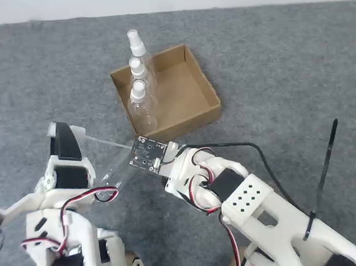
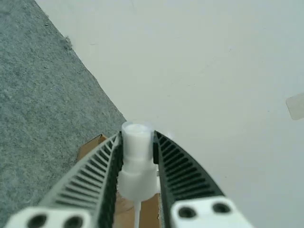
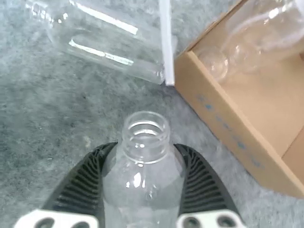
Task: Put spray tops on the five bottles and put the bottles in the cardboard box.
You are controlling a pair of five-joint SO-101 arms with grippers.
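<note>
My left gripper (image 2: pixel 137 138) is shut on a white spray top (image 2: pixel 137 164), held above the carpet. Its thin dip tube (image 1: pixel 108 141) runs toward the near corner of the cardboard box (image 1: pixel 207 109). My right gripper (image 3: pixel 145 149) is shut on a clear bottle (image 3: pixel 145 142) with an open neck, close in front of the box wall (image 3: pixel 228 137). The tube's end (image 3: pixel 166 42) hangs just beyond that neck. Another clear bottle without a top (image 3: pixel 99 42) lies on its side on the carpet (image 1: pixel 114 172). Three bottles with spray tops (image 1: pixel 140 86) stand in the box along its left wall.
Grey carpet (image 1: pixel 284 69) covers the table on all sides of the box. The right half of the box floor (image 1: pixel 184 92) is bare. The right arm's cable (image 1: pixel 260 157) and a black cable tie (image 1: pixel 328 158) hang over the carpet at the right.
</note>
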